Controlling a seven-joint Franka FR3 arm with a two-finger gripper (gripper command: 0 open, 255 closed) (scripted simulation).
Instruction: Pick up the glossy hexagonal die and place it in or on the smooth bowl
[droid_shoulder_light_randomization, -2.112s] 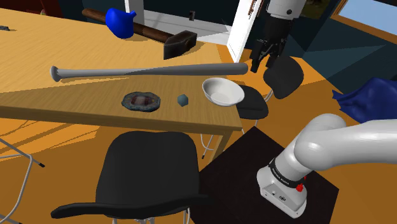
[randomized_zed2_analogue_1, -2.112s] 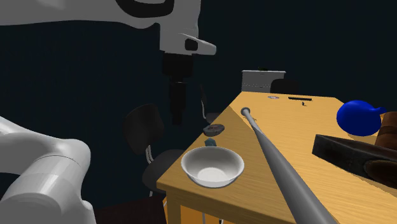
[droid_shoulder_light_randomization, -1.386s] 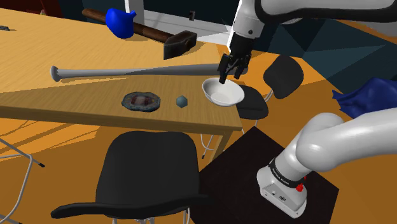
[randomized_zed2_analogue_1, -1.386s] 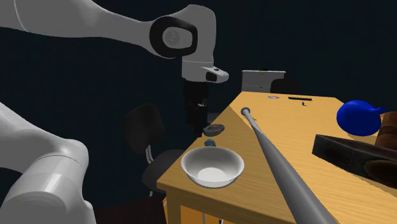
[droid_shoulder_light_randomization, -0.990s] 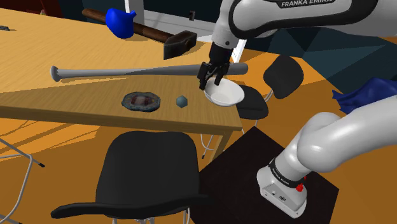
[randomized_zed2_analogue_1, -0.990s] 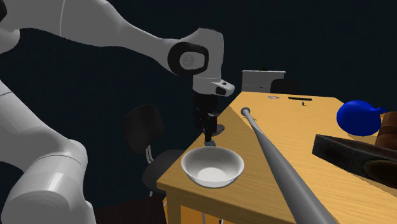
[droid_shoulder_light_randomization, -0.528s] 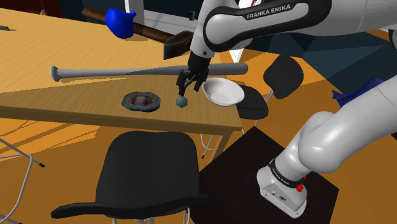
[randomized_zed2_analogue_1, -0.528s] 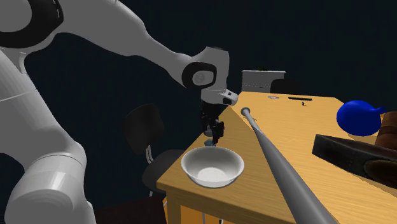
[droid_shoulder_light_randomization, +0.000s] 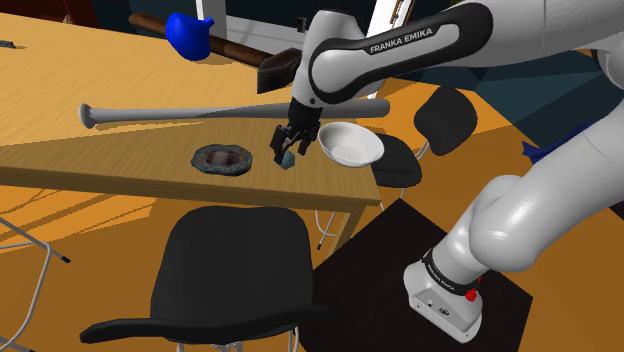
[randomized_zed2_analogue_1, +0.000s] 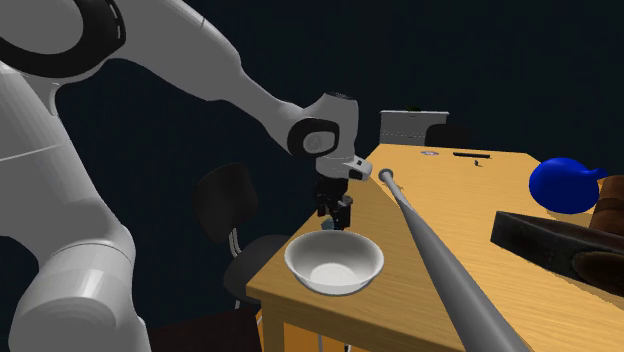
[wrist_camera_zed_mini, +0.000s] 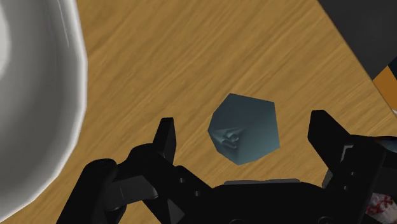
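Observation:
A small grey-blue glossy die lies on the wooden table, a short way from the white bowl on the shoulder view's left. My black gripper is lowered over the die, open. In the wrist view the gripper has one finger on each side of the die, with a gap on both sides and no contact. The bowl's rim curves just beyond one finger. In the second exterior view the gripper hangs just behind the empty bowl.
A long grey bat lies across the table behind the die. A dark shallow dish sits beside the die, away from the bowl. A blue object and a dark hammer lie farther back. Black chairs stand at the table's edge.
The arm swung from clear of the table, right of the bowl, toward the shoulder view's left and came down until the fingers straddle the die. The fingers stayed open. Nothing on the table moved.

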